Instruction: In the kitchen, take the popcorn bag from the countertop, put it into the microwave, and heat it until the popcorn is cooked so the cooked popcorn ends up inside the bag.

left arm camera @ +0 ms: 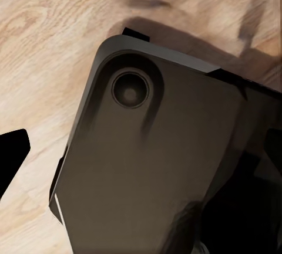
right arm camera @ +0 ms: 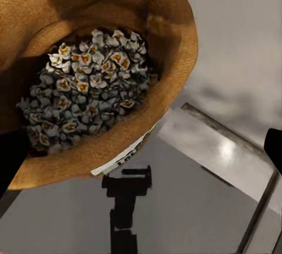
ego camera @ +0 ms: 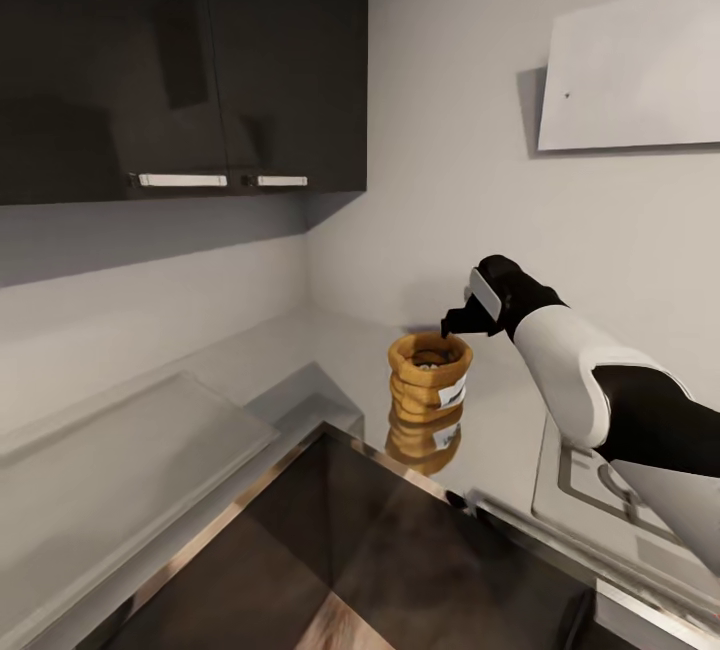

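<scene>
Two flat silver handles (ego camera: 222,180) are glinting on the glossy black upper cabinets (ego camera: 180,60) at the far left of the head view. Below them, the smooth light-grey tabletop (ego camera: 130,450) is running toward the corner of the white walls. Near the middle, the popcorn bag (ego camera: 430,377) is standing upright on that slab, a small orange-brown creased paper sack with a rolled rim and white label, mirrored in the shiny surface. In the right wrist view, pale whitish popcorn (right arm camera: 88,90) with yellow centres is heaping inside it. Just right of the rim, the right gripper (ego camera: 462,318) is hovering; whether its jaws are apart I cannot tell. Farther right, a steel hob (ego camera: 590,490) is showing beneath the arm. The left wrist view is showing a dark rounded panel (left arm camera: 153,160) over wood-grain flooring (left arm camera: 47,43).
</scene>
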